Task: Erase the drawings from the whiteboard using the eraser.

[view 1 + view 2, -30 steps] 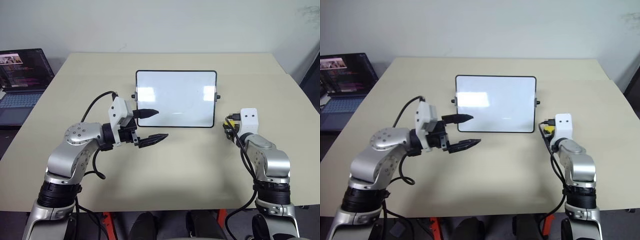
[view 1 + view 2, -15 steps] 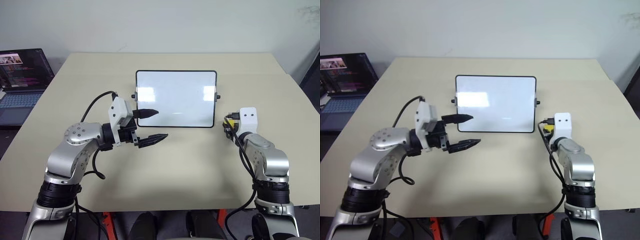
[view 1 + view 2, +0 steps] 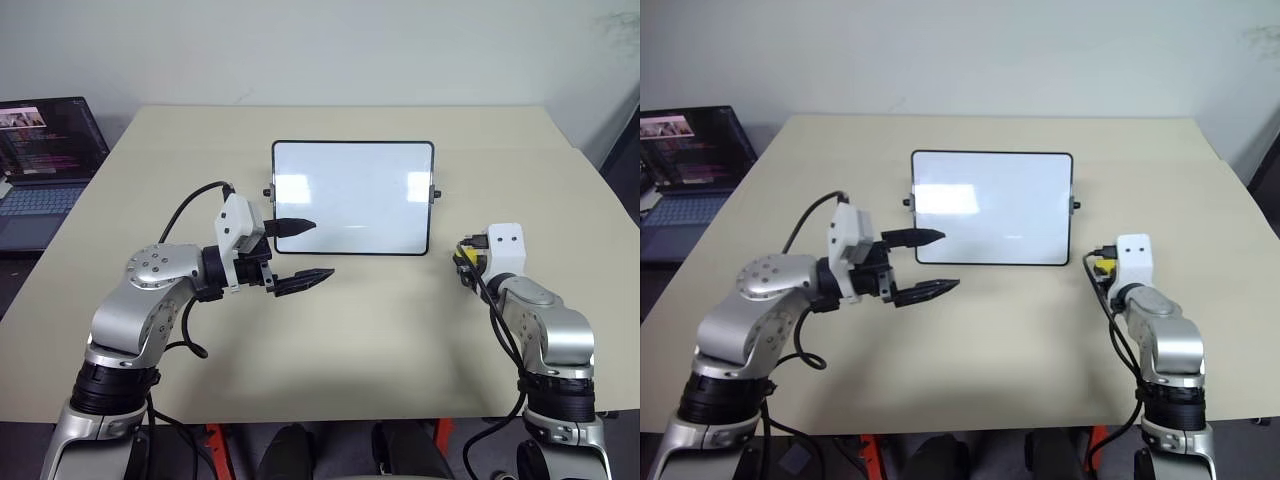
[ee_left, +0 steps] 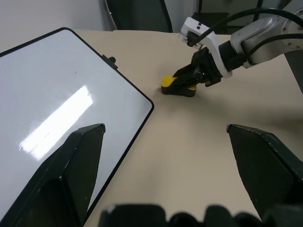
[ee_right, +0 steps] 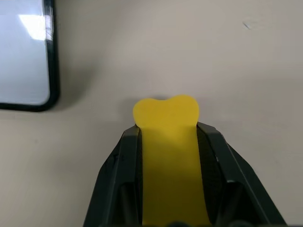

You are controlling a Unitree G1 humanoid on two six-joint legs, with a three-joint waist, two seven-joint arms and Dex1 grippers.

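Your right gripper (image 5: 165,142) is clamped on the eraser (image 5: 166,142) just off the whiteboard's (image 3: 352,196) right edge, your left gripper (image 3: 305,250) gaping idle, so a hasty sweep could snag the frame and shove the unbraced board across the table (image 3: 350,330).

whiteboard (image 3: 352,198) mid-table (image 3: 330,320) | eraser (image 4: 177,86) right of it | laptop (image 3: 45,160) far left

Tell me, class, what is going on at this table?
The robot's right end effector is shut on the yellow eraser, on the table just right of the whiteboard. The left end effector hovers open at the board's near left corner. No drawings show on the board.
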